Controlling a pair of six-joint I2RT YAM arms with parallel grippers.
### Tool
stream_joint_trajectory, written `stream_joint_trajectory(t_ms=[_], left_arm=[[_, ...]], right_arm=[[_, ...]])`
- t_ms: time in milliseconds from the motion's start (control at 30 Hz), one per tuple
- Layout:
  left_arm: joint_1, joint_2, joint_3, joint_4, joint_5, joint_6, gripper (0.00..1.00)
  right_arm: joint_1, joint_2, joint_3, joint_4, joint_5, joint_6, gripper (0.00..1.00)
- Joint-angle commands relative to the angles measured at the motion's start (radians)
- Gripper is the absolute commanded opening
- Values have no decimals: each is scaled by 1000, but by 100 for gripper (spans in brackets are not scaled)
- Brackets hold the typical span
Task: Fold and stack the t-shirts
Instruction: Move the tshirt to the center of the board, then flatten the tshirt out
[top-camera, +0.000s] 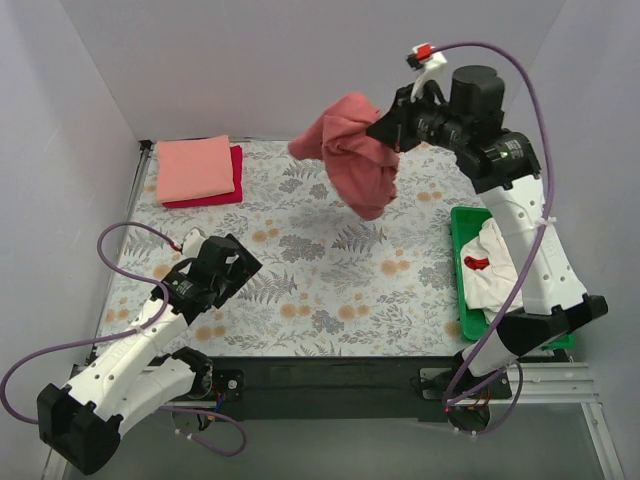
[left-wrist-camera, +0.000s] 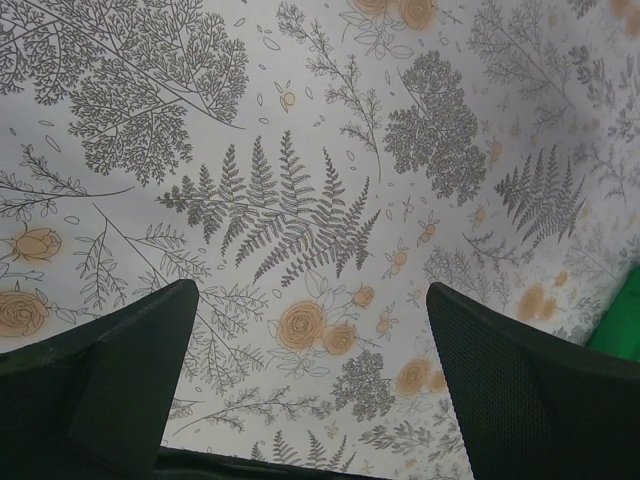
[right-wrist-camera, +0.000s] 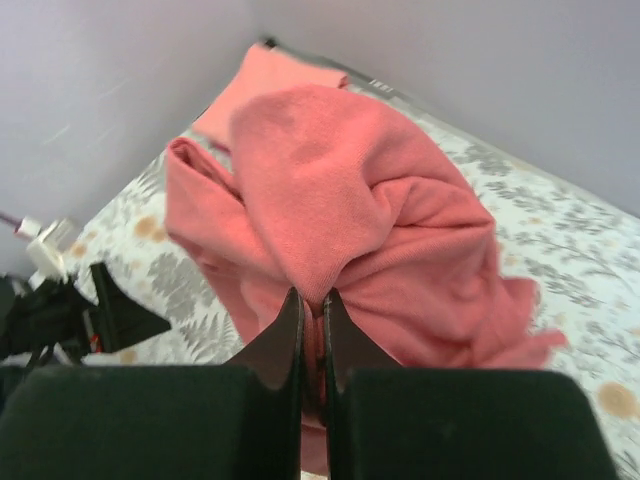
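Note:
My right gripper (top-camera: 378, 128) is shut on the dusty brick-red t-shirt (top-camera: 352, 152) and holds it bunched in the air above the back middle of the table; in the right wrist view the gripper (right-wrist-camera: 312, 300) pinches a fold of that shirt (right-wrist-camera: 350, 200). A folded salmon-pink t-shirt (top-camera: 194, 168) lies on a folded crimson t-shirt (top-camera: 236, 180) at the back left. A crumpled cream-white t-shirt (top-camera: 494, 268) lies in the green tray (top-camera: 458, 280) at the right. My left gripper (top-camera: 238, 266) is open and empty, low over the cloth at the left (left-wrist-camera: 310, 340).
The table has a floral cloth (top-camera: 320, 270). Grey walls close the back and both sides. A corner of the green tray (left-wrist-camera: 622, 320) shows in the left wrist view. The left arm (right-wrist-camera: 70, 315) shows at the left edge in the right wrist view.

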Motion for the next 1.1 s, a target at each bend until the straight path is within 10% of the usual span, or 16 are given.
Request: stream_joint_trajectory(t_ms=[0,167,200,300,667,1067], left_arm=[[-5,-5,57,-91,-66,-41,98],[-5,-8,58,-152,-99,-78,98],[-6,-7,58,-155,-99,-77,98],[-6,1,54,-164,-103,-80,98],[-6,124,-1,-74,-2,-65,98],[-6,245,-47,171,132,15,91]], right_arm=[[67,-1,-45,100,-81,-46,1],[71,-69,-436,147,182,-80,16],[56,-86,-513,156,309,-71,43],[-2,-100,-719,156,442,-17,72],[-65,-313,-1000,275,275,29,98],[333,-370,-1298,492,138,191,98]])
